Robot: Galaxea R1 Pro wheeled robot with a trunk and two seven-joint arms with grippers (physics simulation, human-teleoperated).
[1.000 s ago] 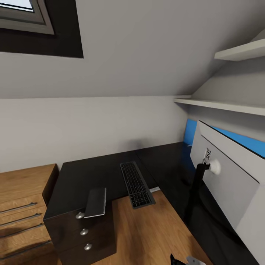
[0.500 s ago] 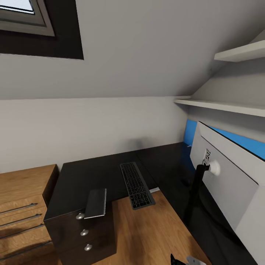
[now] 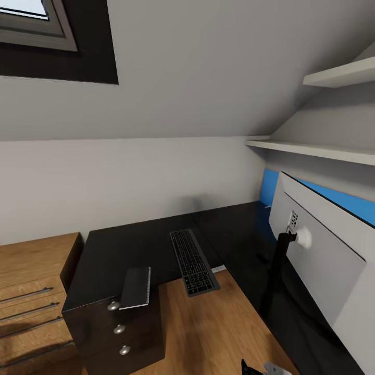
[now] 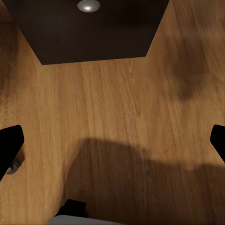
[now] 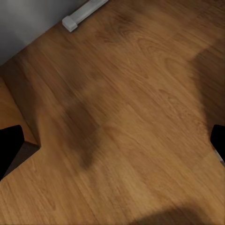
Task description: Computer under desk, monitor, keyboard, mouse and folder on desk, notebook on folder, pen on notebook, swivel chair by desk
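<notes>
Both pairs of fingers spread, grasping nothing, over wood floor (image 5: 122, 122). Keyboard (image 3: 193, 262), notebook (image 3: 136, 287) and monitor (image 3: 317, 245) on tabletop (image 3: 130, 245), far ahead; three drawers (image 3: 117, 333) shut.

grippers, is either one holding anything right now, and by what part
Nothing is held. The left gripper and the right gripper both have their fingers spread wide apart, with just bare wooden floor between them.

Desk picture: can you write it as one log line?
desk: keyboard on, overhanging | notebook at edge | monitor on | left gripper: open | right gripper: open
</notes>
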